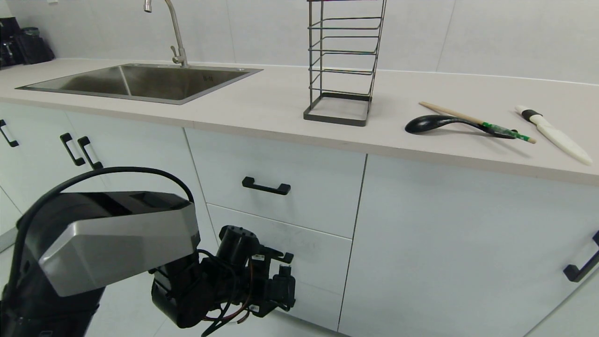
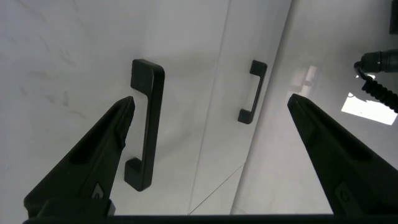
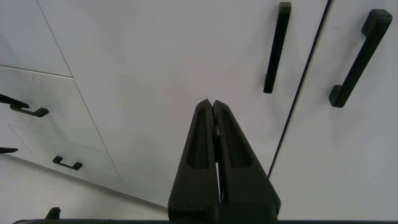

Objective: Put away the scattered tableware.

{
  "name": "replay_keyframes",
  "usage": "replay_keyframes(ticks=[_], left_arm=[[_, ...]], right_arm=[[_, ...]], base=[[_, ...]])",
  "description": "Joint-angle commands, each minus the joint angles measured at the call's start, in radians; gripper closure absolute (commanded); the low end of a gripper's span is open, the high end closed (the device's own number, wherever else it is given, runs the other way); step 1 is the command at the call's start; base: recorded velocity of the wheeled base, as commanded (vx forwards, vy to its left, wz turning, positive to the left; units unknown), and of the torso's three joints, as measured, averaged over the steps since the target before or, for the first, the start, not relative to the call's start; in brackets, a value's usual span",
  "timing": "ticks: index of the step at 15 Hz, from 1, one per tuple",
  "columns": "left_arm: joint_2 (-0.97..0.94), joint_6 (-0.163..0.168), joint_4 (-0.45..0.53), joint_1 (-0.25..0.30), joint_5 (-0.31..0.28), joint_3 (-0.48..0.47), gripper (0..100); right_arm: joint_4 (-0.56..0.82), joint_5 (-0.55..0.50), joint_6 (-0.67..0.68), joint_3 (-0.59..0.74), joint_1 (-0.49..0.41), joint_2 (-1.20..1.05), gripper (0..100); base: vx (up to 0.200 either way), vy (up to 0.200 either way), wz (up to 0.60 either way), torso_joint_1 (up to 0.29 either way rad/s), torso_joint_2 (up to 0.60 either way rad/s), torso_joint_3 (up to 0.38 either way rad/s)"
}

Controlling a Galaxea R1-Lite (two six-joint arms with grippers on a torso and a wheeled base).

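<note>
On the surface (image 1: 271,100), a black spoon (image 1: 423,124) was seen crossed with a wooden chopstick (image 1: 449,112), a white knife (image 1: 557,135) near them, and a wire rack (image 1: 344,70) between them and the sink (image 1: 140,82). The left gripper (image 2: 210,99) was held before a cabinet handle (image 2: 146,124), jaws spread wide and empty. The right gripper (image 3: 212,104) had its jaws pressed together on nothing.

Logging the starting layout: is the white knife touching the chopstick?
Apart. The head view shows a strip of bare countertop between the white knife and the green-tipped end of the chopstick.
</note>
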Motion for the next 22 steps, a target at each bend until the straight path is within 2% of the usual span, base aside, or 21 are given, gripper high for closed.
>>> replay_keyframes(ticks=[1,13,16,22], left_arm=[[0.007,-0.001,0.001,0.006,0.001,-0.003,0],[0.079,-0.004,-0.035,0.014,0.011,-0.041,0],[0.094,-0.002,-0.035,0.021,0.032,-0.053,0],[0.099,-0.004,-0.035,0.02,0.052,-0.029,0]], right_arm=[[0.0,0.001,0.0,0.0,0.0,0.002,100],[0.0,0.001,0.0,0.0,0.0,0.002,100],[0.0,0.001,0.0,0.0,0.0,0.002,100],[0.0,0.001,0.0,0.0,0.0,0.002,100]], base=[[0.0,0.0,0.0,0.0,0.0,0.0],[0.0,0.0,0.0,0.0,0.0,0.0],[0.0,0.0,0.0,0.0,0.0,0.0],[0.0,0.0,0.0,0.0,0.0,0.0]])
